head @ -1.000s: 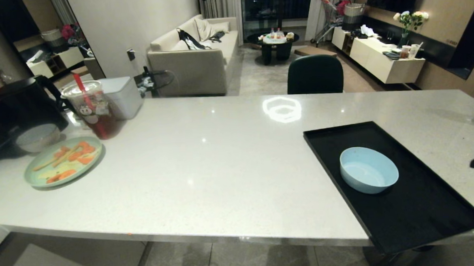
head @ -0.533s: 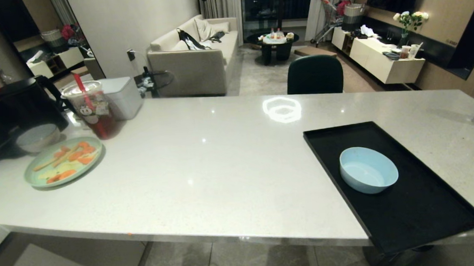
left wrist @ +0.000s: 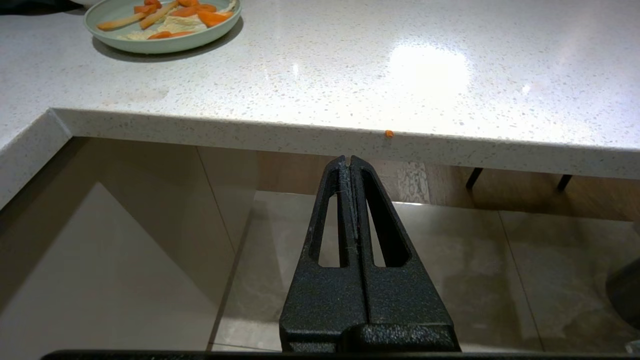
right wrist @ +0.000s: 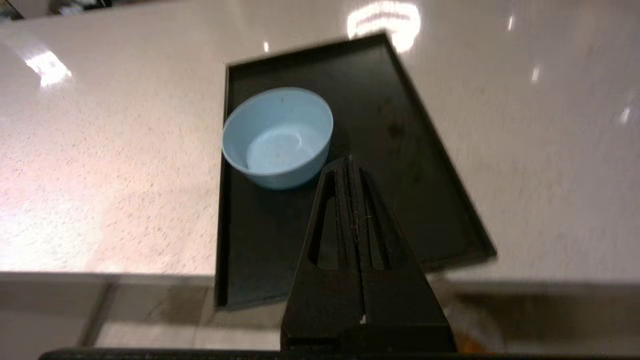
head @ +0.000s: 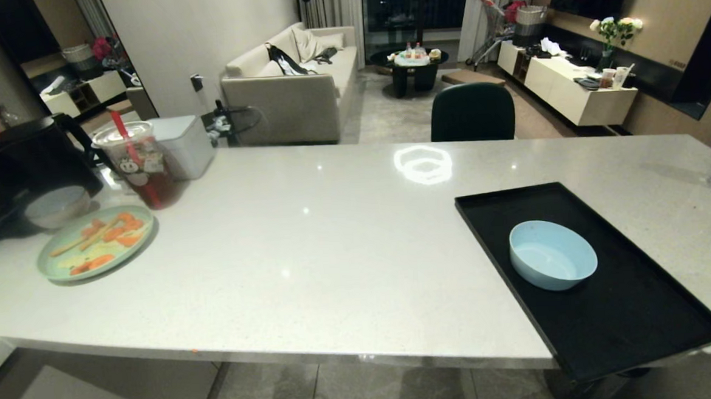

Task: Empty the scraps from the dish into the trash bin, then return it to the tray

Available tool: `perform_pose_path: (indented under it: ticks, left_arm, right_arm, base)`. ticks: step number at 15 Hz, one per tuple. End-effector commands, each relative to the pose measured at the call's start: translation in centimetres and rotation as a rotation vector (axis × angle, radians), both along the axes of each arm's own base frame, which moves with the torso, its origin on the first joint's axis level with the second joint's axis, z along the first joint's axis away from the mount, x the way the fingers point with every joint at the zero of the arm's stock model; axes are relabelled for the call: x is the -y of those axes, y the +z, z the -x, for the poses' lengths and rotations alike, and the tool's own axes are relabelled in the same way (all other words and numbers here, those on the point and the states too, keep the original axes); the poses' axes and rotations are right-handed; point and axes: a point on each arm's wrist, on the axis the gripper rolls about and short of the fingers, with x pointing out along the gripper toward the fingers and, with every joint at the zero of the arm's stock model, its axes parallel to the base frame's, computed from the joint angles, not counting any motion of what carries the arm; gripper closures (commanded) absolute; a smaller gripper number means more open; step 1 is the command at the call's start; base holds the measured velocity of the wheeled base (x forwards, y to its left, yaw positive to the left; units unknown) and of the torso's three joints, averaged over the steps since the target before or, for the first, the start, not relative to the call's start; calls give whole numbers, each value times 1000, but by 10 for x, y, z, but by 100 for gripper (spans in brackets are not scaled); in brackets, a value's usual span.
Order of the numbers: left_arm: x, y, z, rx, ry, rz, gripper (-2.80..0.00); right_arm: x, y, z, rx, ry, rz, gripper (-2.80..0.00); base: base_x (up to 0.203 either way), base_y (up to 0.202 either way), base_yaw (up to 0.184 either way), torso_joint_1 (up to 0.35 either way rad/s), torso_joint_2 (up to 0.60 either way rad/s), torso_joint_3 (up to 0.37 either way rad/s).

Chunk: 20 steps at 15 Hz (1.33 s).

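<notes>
Light-blue bowl (head: 553,255) sits empty on the black tray (head: 630,325), lower right of the head view. Right gripper (right wrist: 350,162), jaws pressed together, hangs nearer it, bowl just beyond its tip; left gripper (left wrist: 348,161), likewise closed, is parked above tabletop (head: 310,256) height.

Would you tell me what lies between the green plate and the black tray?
Only bare countertop lies between green plate and tray, in the head view.

One small round light-blue bowl (head: 553,262); one flat black rectangular tray (head: 636,324); one wide green plate (head: 93,250); one grey-white bowl (head: 56,206); one lidded drink cup (head: 137,165).
</notes>
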Motion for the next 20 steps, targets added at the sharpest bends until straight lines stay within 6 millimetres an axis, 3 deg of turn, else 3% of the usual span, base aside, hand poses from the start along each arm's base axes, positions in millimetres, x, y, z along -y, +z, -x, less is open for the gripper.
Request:
perform_pose_path:
  ticks: [1, 7, 14, 20]
  left_arm:
    - [0, 0, 0, 2, 0, 0, 0]
    - [0, 0, 0, 1, 0, 0, 0]
    - [0, 0, 0, 0, 0, 0, 0]
    - [0, 0, 0, 0, 0, 0, 0]
  right_arm:
    - [2, -9, 14, 93, 4, 31, 0]
    - [5, -82, 45, 118, -61, 79, 0]
    - [4, -109, 73, 196, -28, 147, 0]
    - [4, -117, 73, 138, -44, 172, 0]
  base:
    - [0, 0, 0, 0, 0, 0]
    - [0, 0, 0, 0, 0, 0]
    - [0, 0, 0, 0, 0, 0]
    - [0, 0, 0, 0, 0, 0]
